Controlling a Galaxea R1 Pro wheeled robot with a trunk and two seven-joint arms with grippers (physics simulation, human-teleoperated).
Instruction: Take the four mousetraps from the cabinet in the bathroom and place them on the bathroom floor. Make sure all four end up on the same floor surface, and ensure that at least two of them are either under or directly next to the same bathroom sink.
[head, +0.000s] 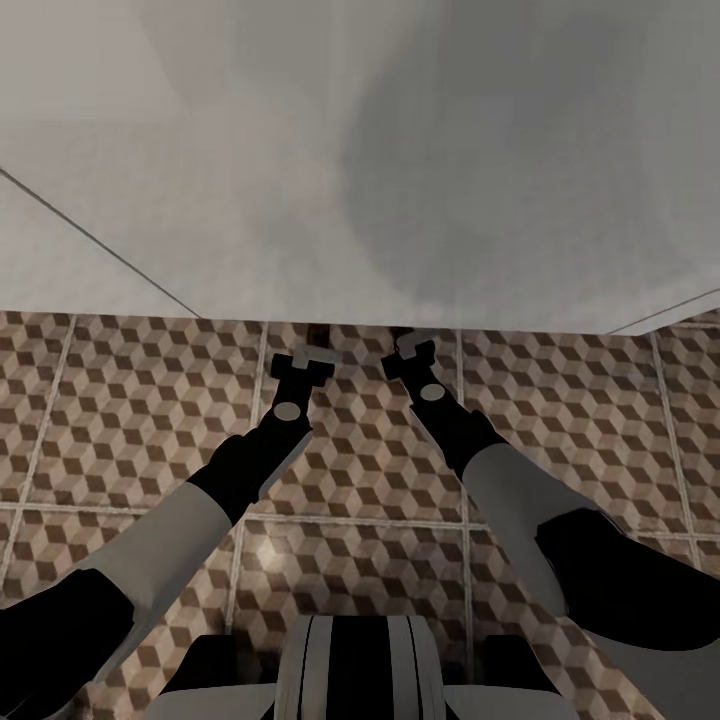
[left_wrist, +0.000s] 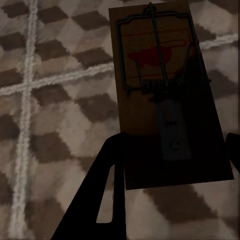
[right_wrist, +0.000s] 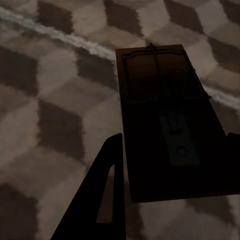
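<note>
Over the bathroom floor (head: 130, 420), just short of the pale grey surface (head: 400, 150) that rises beyond the tiles, the left gripper (head: 301, 362) reaches forward and down. Its wrist view shows a mousetrap (left_wrist: 160, 90) clamped between the two fingers (left_wrist: 107, 190), wire side up, red mark showing. Beside it, nearer that surface's shadowed part, the right gripper (head: 408, 352) grips a second mousetrap (right_wrist: 165, 125) the same way, held flat above the cube-patterned tiles.
</note>
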